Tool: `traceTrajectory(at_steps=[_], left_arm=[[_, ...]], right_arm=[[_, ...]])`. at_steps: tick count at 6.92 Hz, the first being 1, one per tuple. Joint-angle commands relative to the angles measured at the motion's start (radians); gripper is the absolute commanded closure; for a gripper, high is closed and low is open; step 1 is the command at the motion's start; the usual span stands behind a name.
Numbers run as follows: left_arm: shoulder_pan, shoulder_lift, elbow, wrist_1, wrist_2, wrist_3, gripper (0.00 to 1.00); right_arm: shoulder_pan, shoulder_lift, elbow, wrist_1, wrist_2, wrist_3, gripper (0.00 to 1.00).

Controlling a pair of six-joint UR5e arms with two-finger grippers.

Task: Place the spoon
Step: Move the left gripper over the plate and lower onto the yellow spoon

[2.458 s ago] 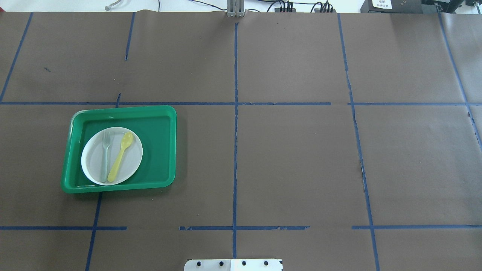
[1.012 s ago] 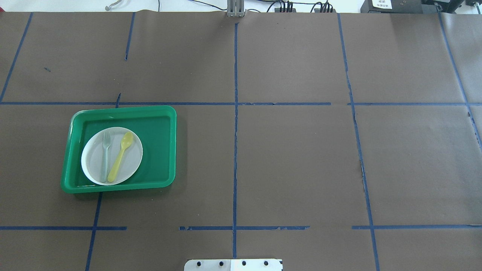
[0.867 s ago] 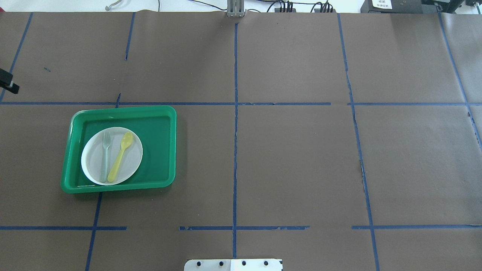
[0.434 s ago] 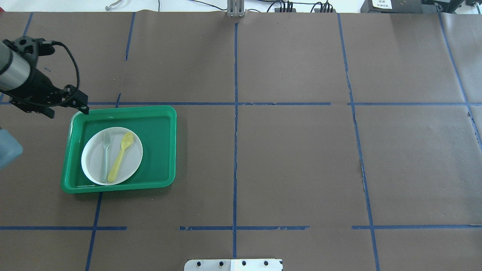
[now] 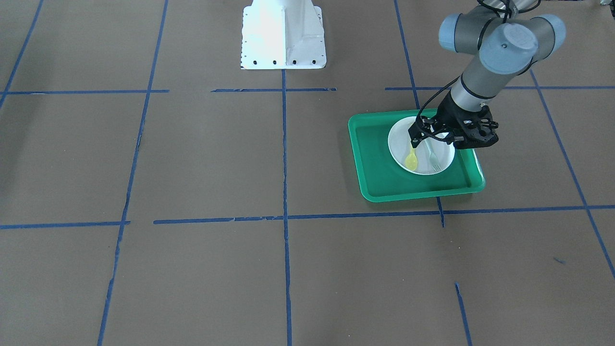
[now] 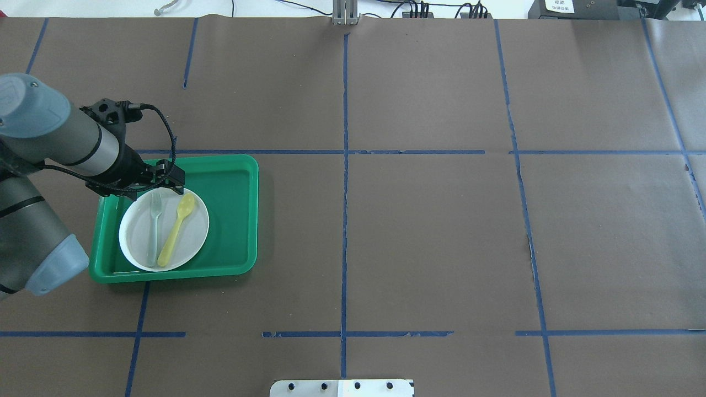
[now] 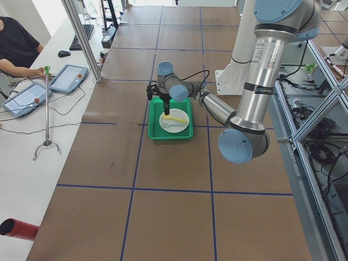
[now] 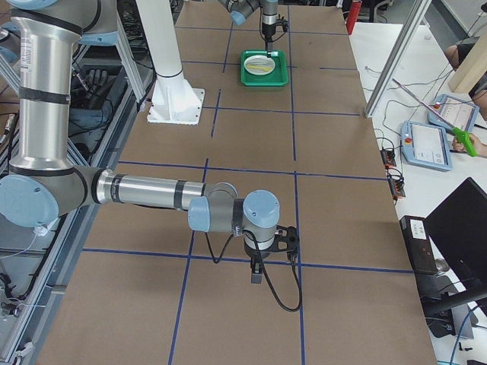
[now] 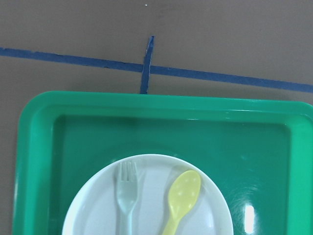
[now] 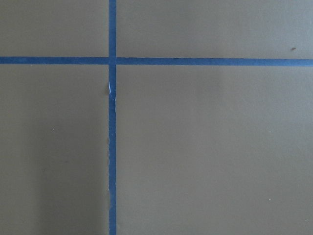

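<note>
**Front-facing view:** the left arm point(image 5: 473, 81) reaches down over a green tray point(image 5: 384, 185) near the left end of the bench point(image 5: 192, 158), about midway between the robot's edge and the operators' edge. The left jaws hang spread wide and empty over a white plate point(image 5: 399, 146) in the tray. The yellow spoon point(image 5: 411, 160) lies on that plate beside a pale fork point(image 5: 432, 158), bowl toward the operators' edge.

**Overhead view:** spoon point(image 6: 176, 229) and fork point(image 6: 154, 229) lie nearly parallel, handles toward the robot's edge, the spoon on the side nearer the bench's middle. The left jaws, released, overlap the plate's point(image 6: 193, 237) far rim in this view.

**Left-end view:** the left arm point(image 7: 255, 81) bends down to the tray point(image 7: 163, 133). The spoon point(image 7: 176, 118) shows as a yellow streak on the plate. An operator point(image 7: 13, 41) sits at a white desk point(image 7: 32, 125) beyond the operators' edge.

**Right-end view:** the right arm point(image 8: 144, 190) stretches low over the bench near its right end, the right jaws pointing down. Whether they are released or clenched cannot be told. The tray point(image 8: 265, 82) sits far off.

**Left wrist view:** the tray's operator-side rim point(image 9: 146, 100), the fork's tines point(image 9: 127, 196) and the spoon's bowl point(image 9: 183, 193) on the plate point(image 9: 210, 210).

**Right wrist view:** brown paper point(image 10: 210, 147) crossed by blue tape point(image 10: 112, 61).
</note>
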Motion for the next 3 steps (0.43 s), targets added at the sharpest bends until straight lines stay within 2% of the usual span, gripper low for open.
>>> traceTrajectory(at_steps=[1, 3], left_arm=[[0.065, 0.001, 0.047, -0.045, 0.044, -0.042, 0.07], [0.083, -0.002, 0.079, -0.05, 0.049, -0.04, 0.21]], right_arm=[[0.0, 0.0, 0.0, 0.0, 0.0, 0.0, 0.0], [0.0, 0.0, 0.0, 0.0, 0.0, 0.0, 0.0]])
